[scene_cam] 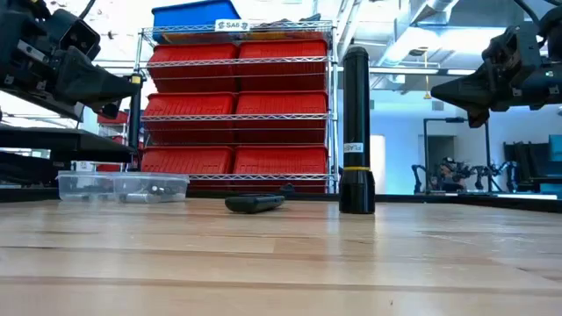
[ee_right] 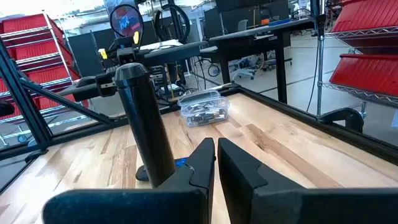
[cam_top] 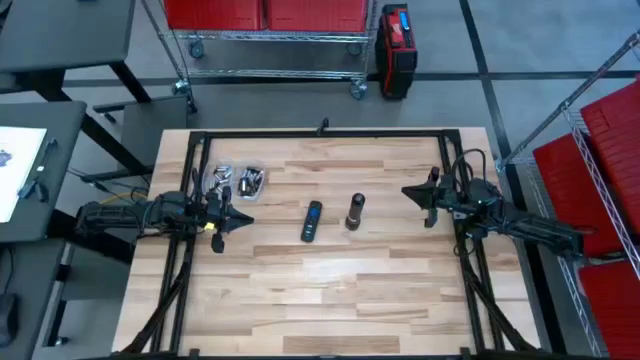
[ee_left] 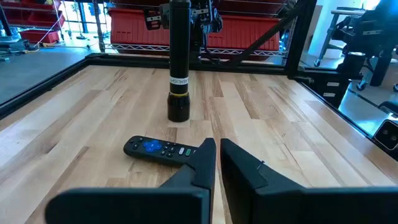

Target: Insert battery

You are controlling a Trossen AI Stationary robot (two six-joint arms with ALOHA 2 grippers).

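A black flashlight [cam_top: 355, 211] stands upright on its wide end at the table's middle; it also shows in the low view as the flashlight [scene_cam: 356, 132]. A black remote [cam_top: 312, 221] lies flat to its left. Two clear tubs [cam_top: 238, 180] at the far left hold small silver and dark pieces; I cannot pick out a single battery. My left gripper [cam_top: 228, 216] hovers shut near the tubs, pointing at the remote [ee_left: 160, 149]. My right gripper [cam_top: 424, 199] hovers shut to the right of the flashlight [ee_right: 149, 130]. Both hold nothing.
A black frame [cam_top: 320, 133] borders the table's far edge and sides. Bare wood lies across the near half of the table [cam_top: 330, 300]. Red bin shelves [scene_cam: 237, 114] stand in the room beyond the far edge.
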